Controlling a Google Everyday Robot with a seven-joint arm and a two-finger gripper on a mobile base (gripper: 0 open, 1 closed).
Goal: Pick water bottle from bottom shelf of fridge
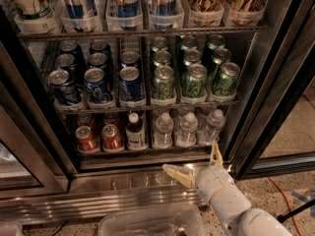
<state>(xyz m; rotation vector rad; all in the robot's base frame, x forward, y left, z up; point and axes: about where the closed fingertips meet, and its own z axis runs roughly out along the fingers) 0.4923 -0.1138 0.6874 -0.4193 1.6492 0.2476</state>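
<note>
Three clear water bottles with white caps stand on the right half of the bottom shelf [147,157] of the fridge [256,82]: one in the middle [162,130], one beside it [187,129], and one at the right [212,126]. My gripper [196,163] is open and empty. It hangs in front of the steel ledge, just below and in front of the right-hand bottles and touching none. One cream finger [176,174] points left and the other [215,154] points up.
A dark brown white-capped bottle [134,132] and red cans [101,137] stand left of the water bottles. Blue cans [93,80] and green cans [192,77] fill the rack above. The open glass door's black edge [275,107] is at the right. A clear plastic bin [147,222] sits on the floor below.
</note>
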